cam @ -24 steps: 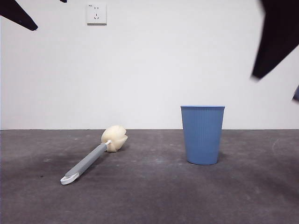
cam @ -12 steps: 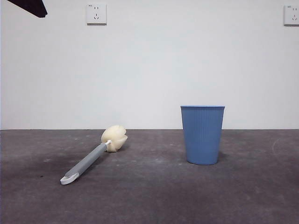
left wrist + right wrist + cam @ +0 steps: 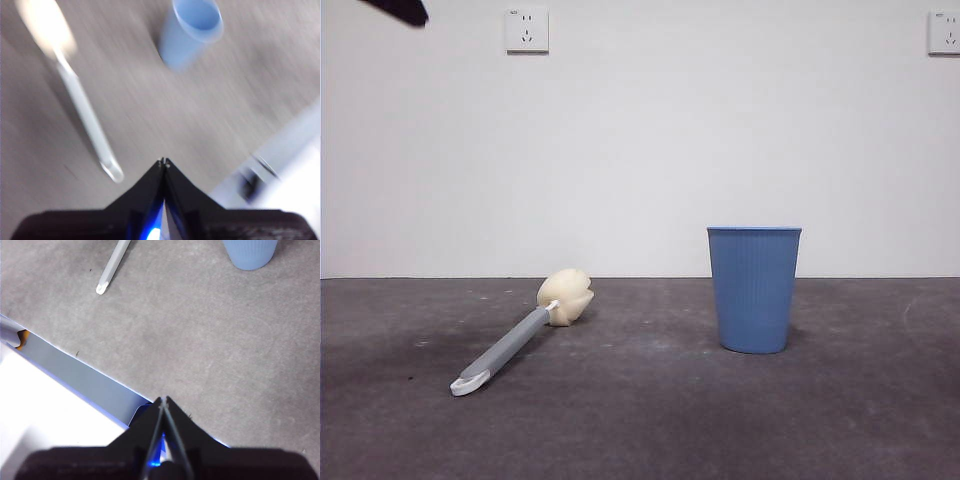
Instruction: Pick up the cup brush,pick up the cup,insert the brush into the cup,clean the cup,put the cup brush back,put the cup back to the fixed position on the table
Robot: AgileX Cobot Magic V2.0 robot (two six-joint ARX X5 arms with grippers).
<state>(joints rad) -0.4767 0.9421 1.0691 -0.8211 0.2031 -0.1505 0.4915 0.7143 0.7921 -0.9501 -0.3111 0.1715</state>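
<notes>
All of the task is judged as done. The cup brush point(image 3: 520, 338) lies flat on the table point(image 3: 650, 420) at the lower left of the front frame, and the cup point(image 3: 754, 289) stands upright right of centre, well apart from it. The left gripper point(image 3: 163, 163) and the right gripper point(image 3: 163, 401) are both closed with nothing between the jaws. No step is left.

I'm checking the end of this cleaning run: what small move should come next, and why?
Probably keep both grippers shut and draw them back out of view to rest. The brush lies flat on the table, already put back, apart from the upright cup, and both grippers, the right gripper too, are shut and hold nothing.
</notes>
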